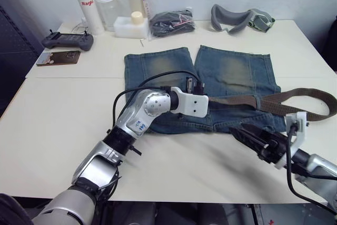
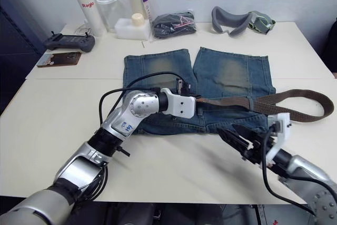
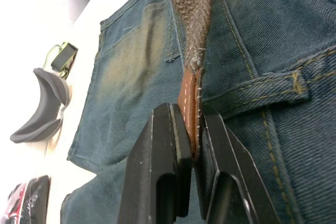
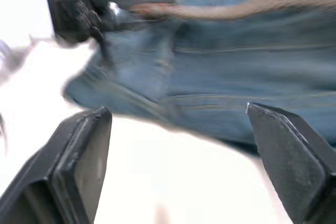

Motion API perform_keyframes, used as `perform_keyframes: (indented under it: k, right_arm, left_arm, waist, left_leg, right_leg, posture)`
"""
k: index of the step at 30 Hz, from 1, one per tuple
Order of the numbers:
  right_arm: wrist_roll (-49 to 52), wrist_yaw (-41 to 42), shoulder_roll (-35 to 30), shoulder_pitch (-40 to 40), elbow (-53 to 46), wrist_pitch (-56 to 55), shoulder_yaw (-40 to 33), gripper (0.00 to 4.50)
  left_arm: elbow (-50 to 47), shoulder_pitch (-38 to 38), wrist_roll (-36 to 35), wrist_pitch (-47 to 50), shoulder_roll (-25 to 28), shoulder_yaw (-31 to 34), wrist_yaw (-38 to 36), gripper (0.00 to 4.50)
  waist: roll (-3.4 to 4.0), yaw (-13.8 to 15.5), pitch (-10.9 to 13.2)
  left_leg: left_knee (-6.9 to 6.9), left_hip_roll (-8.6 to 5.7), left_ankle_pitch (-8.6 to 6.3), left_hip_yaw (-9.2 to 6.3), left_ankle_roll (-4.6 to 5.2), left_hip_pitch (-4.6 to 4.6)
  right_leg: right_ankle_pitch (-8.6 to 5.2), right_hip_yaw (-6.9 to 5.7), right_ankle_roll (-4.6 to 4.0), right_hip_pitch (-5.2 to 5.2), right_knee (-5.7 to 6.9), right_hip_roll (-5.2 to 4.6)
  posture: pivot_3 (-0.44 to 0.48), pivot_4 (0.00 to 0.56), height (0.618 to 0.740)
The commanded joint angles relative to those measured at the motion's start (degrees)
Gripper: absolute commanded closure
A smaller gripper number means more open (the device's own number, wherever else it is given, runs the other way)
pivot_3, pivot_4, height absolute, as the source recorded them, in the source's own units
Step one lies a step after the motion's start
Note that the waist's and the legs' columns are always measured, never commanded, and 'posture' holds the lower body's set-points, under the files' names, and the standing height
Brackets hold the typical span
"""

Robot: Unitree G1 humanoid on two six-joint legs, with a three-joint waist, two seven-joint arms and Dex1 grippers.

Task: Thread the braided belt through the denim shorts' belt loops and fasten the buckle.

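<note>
The denim shorts (image 1: 231, 72) lie flat in the middle of the table, waistband toward me. The braided belt (image 1: 308, 97) runs along the waistband and curls into a loop off the shorts' right side. My left gripper (image 3: 191, 116) is shut on the belt's tan leather tip (image 3: 188, 90), right beside a belt loop (image 3: 257, 85) on the waistband. My right gripper (image 4: 178, 135) hovers open just in front of the waistband's right part, nothing between its fingers (image 4: 84, 150). The buckle is hidden.
Along the back edge stand bottles (image 1: 84, 3), a white box (image 1: 129, 26), a black bundle (image 1: 171, 22) and a grey goggle strap (image 1: 237, 18). A black controller (image 1: 67, 39) and a dark card (image 1: 58, 57) lie back left.
</note>
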Motion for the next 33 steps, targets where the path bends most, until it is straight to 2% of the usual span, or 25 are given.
perform_keyframes:
  k: [1, 7, 16, 17, 19, 23, 25, 26, 27, 28, 29, 33]
  right_arm:
    - [14.0, -12.9, 5.3, -1.8, 1.7, -5.2, 3.5, 0.04]
    - [20.2, -25.1, 13.1, -5.4, 5.0, -14.3, 7.0, 0.04]
    - [21.1, -29.6, 17.7, -11.5, 7.4, -21.2, 10.1, 0.04]
    - [21.0, -29.9, 18.0, -12.1, 7.7, -21.8, 10.4, 0.54]
    - [21.0, -30.2, 18.2, -12.6, 7.9, -22.3, 10.6, 1.21]
    - [20.7, -30.7, 18.2, -13.0, 8.1, -22.7, 11.3, 3.25]
    - [19.8, -30.7, 18.1, -13.0, 8.4, -23.0, 11.3, 4.22]
    - [19.6, -30.7, 18.1, -13.1, 8.6, -23.3, 11.2, 4.47]
    - [19.4, -30.7, 18.0, -13.2, 8.8, -23.5, 11.1, 4.47]
    - [19.3, -30.6, 17.9, -13.2, 8.9, -23.7, 11.1, 4.50]
    - [18.0, -29.8, 17.2, -13.3, 9.1, -23.7, 10.8, 4.50]
    - [11.3, -24.3, 12.8, -12.7, 9.4, -22.2, 10.8, 4.50]
  left_arm:
    - [-3.5, -0.5, -0.5, -0.2, -1.1, 1.4, 2.0, 4.50]
    - [-4.4, 0.0, -0.3, -0.5, -1.6, 0.7, 2.2, 4.50]
    - [-4.4, 0.2, -0.8, -0.4, -2.1, 0.7, 1.4, 4.50]
    - [-4.4, 0.2, -0.8, -0.4, -2.1, 0.7, 1.3, 4.50]
    - [-4.4, 0.2, -0.8, -0.4, -2.1, 0.6, 1.3, 4.50]
    - [-4.3, 0.3, -0.9, -0.1, -2.3, 0.8, 1.4, 4.50]
    - [-4.8, 1.1, -4.6, 1.3, -3.2, 1.7, -1.1, 4.50]
    - [-5.3, 1.7, -6.8, 3.2, -3.9, 2.7, -2.1, 4.50]
    - [-5.7, 2.2, -8.7, 5.7, -4.5, 3.7, -3.0, 4.50]
    - [-5.9, 2.5, -9.7, 7.5, -4.9, 4.3, -3.5, 3.56]
    - [-6.4, 3.0, -12.7, 10.9, -5.2, 6.7, -4.7, 3.32]
    - [-7.6, 2.3, -21.8, 22.2, -3.7, 14.5, -7.6, 1.40]
  waist:
    - [0.06, -0.1, 0.0]
    - [0.08, -0.6, 0.0]
    - [0.12, -0.9, -0.1]
    - [0.13, -0.9, -0.1]
    - [0.13, -0.8, -0.1]
    - [0.14, -0.9, -0.1]
    - [0.16, -0.9, -0.1]
    - [0.16, -0.9, -0.1]
    - [0.17, -0.9, -0.1]
    - [0.17, -0.9, -0.1]
    - [0.17, -0.9, -0.1]
    - [0.19, -1.1, -0.1]
  left_leg:
    - [0.03, -0.01, -0.01, -0.01, 0.01, -0.04]
    - [-0.02, -0.16, -0.01, -0.04, 0.06, -0.05]
    - [-0.07, -0.13, 0.00, -0.04, 0.02, 0.02]
    - [-0.08, -0.13, 0.00, -0.04, 0.02, 0.02]
    - [-0.07, -0.14, 0.01, -0.03, 0.01, 0.02]
    - [-0.07, -0.15, 0.01, -0.03, 0.01, 0.02]
    - [-0.08, -0.15, 0.01, -0.03, 0.01, 0.01]
    - [-0.09, -0.15, 0.01, -0.03, 0.00, 0.02]
    - [-0.09, -0.14, 0.01, -0.03, 0.00, 0.01]
    - [-0.10, -0.14, 0.01, -0.03, 0.00, 0.01]
    - [-0.10, -0.14, 0.01, -0.04, 0.00, 0.01]
    - [-0.11, -0.14, 0.01, -0.04, 0.00, 0.02]
  right_leg:
    - [-0.01, 0.03, -0.01, -0.01, 0.01, -0.04]
    - [-0.02, -0.04, -0.04, -0.04, 0.03, -0.04]
    - [-0.02, -0.05, -0.04, -0.13, 0.20, 0.46]
    - [-0.02, -0.04, -0.04, -0.16, 0.21, 0.46]
    - [-0.03, -0.03, -0.04, -0.18, 0.27, 0.46]
    - [-0.03, -0.02, -0.05, -0.21, 0.33, 0.46]
    - [-0.03, 0.00, -0.06, -0.26, 0.37, 0.47]
    - [-0.04, 0.00, -0.07, -0.28, 0.39, 0.48]
    - [-0.04, 0.00, -0.08, -0.31, 0.42, 0.48]
    - [-0.05, 0.01, -0.08, -0.33, 0.44, 0.48]
    - [-0.05, 0.01, -0.10, -0.34, 0.45, 0.48]
    - [-0.05, 0.00, -0.10, -0.34, 0.43, 0.53]
  posture:
    - [0.000, 0.150, 0.636]
    - [0.000, 0.150, 0.636]
    - [0.000, 0.150, 0.636]
    - [0.000, 0.150, 0.636]
    - [0.000, 0.150, 0.636]
    - [0.000, 0.150, 0.636]
    - [0.000, 0.150, 0.636]
    - [0.000, 0.150, 0.636]
    - [0.000, 0.150, 0.636]
    - [0.000, 0.150, 0.636]
    - [0.000, 0.150, 0.636]
    - [0.000, 0.150, 0.636]
